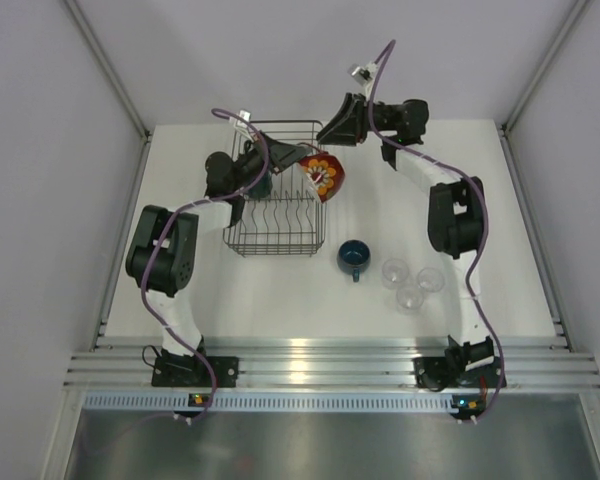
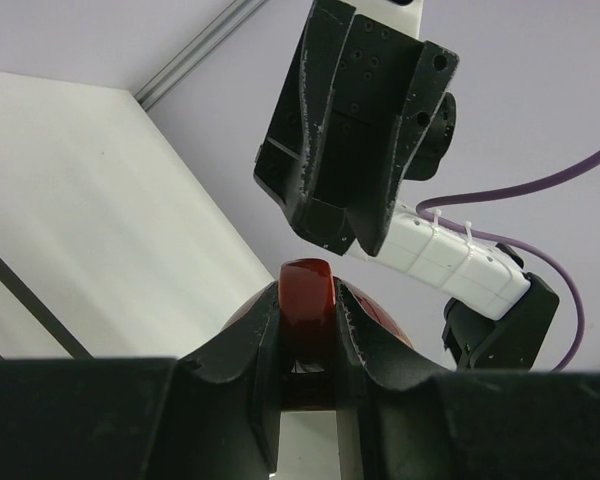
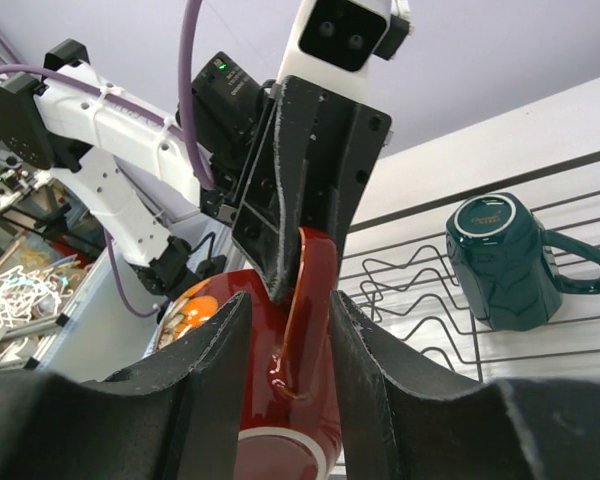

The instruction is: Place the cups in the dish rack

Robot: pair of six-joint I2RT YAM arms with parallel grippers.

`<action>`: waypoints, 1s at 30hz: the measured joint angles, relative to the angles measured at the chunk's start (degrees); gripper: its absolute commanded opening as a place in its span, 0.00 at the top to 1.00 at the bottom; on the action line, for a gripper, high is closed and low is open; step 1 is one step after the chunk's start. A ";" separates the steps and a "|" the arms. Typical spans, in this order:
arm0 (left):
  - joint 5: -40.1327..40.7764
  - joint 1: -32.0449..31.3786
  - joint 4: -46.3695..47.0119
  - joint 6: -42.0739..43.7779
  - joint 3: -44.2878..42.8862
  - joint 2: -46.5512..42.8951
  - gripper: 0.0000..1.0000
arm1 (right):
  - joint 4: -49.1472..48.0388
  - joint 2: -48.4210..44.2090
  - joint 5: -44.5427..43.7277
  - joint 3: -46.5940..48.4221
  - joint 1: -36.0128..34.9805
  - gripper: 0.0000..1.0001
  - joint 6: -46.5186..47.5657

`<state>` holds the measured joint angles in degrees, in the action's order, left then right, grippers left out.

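My left gripper (image 1: 298, 158) is shut on the handle of the big red patterned cup (image 1: 327, 178) and holds it above the right edge of the dish rack (image 1: 242, 240). In the left wrist view its fingers (image 2: 255, 330) clamp the red handle (image 2: 306, 275). My right gripper (image 3: 290, 300) is open, its jaws on both sides of that same handle (image 3: 315, 300), with a gap on the left. The teal mug (image 3: 505, 265) lies in the rack. The dark-blue cup (image 1: 353, 257) and three clear glasses (image 1: 412, 282) stand on the table right of the rack.
White walls close in the back and both sides. My right arm's elbow (image 1: 455, 215) stands behind and to the right of the glasses. The rack's prong row (image 1: 280, 215) is in its near half.
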<state>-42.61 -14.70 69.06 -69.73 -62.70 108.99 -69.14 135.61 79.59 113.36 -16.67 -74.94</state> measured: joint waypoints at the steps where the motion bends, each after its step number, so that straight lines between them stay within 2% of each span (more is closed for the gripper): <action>1: -0.04 -0.02 0.02 0.07 0.04 -0.11 1.00 | 0.44 0.00 0.02 0.00 0.04 0.62 0.46; 17: -0.04 -0.02 0.48 0.20 -0.22 -0.50 1.00 | 2.16 0.00 0.11 0.00 -0.59 0.63 1.49; 30: -1.27 -0.02 0.66 0.17 -1.07 -0.46 1.00 | 2.51 0.00 0.57 -0.02 -1.79 0.72 1.44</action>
<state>-43.88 -14.72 69.71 -69.56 -63.77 108.53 -66.63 135.61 80.16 113.34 -18.46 -73.49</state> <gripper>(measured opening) 0.265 0.298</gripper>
